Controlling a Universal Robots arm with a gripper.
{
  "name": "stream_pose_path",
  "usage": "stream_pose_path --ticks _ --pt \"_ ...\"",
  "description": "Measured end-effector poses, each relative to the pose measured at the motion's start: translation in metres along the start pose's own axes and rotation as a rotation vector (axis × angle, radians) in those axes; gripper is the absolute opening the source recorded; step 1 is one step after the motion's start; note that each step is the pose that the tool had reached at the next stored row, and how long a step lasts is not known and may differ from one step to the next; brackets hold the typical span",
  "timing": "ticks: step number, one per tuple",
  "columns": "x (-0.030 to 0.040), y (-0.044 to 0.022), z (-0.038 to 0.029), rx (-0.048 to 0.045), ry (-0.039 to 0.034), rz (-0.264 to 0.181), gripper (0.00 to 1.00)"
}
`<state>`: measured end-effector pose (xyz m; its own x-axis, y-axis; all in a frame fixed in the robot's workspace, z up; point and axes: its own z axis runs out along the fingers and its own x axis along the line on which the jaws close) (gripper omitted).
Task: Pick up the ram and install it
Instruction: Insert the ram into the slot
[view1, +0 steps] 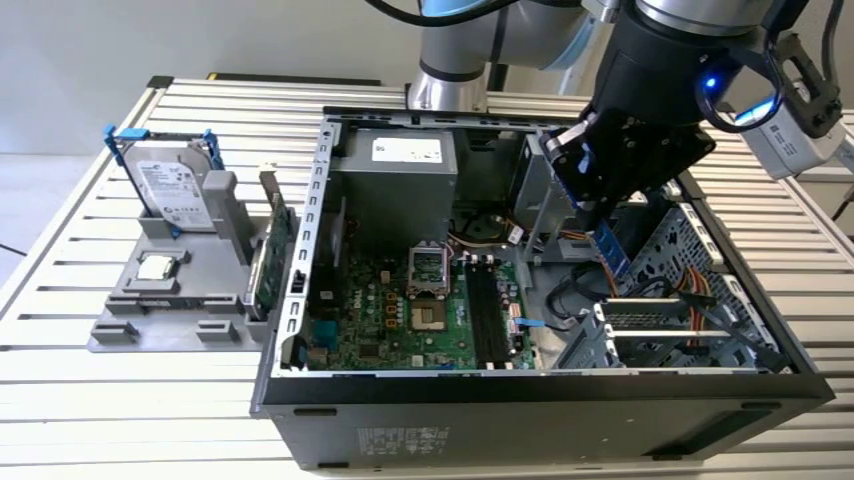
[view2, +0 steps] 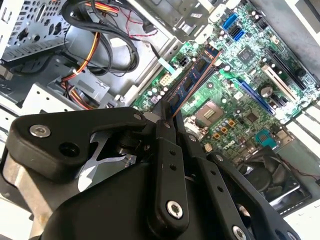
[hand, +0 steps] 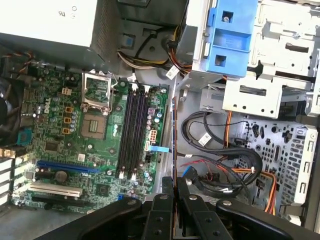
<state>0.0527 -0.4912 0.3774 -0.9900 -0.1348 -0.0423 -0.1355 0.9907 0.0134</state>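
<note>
The ram is a thin blue stick hanging upright from my gripper, which is shut on its top end. It hovers inside the open computer case, above the cables between the motherboard and the drive cage. The black memory slots lie on the exterior view's left of the stick and stand empty. In the second wrist view the ram reaches out from the gripper over the motherboard. In the first wrist view the ram shows edge-on beyond the gripper, beside the slots.
A grey fixture on the exterior view's left carries a silver hard drive with blue clips, a green expansion card and a small chip. In the case are the power supply, the drive cage and loose cables.
</note>
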Motion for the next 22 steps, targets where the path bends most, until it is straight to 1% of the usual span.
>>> stream_pose_path --ticks 7,18,22 --pt "0.0 0.0 0.0 -0.0006 0.0061 0.005 0.0" --pt "0.0 0.0 0.0002 -0.0004 0.0062 0.013 0.0" --pt "0.0001 0.0 0.0019 -0.0005 0.0062 0.013 0.0"
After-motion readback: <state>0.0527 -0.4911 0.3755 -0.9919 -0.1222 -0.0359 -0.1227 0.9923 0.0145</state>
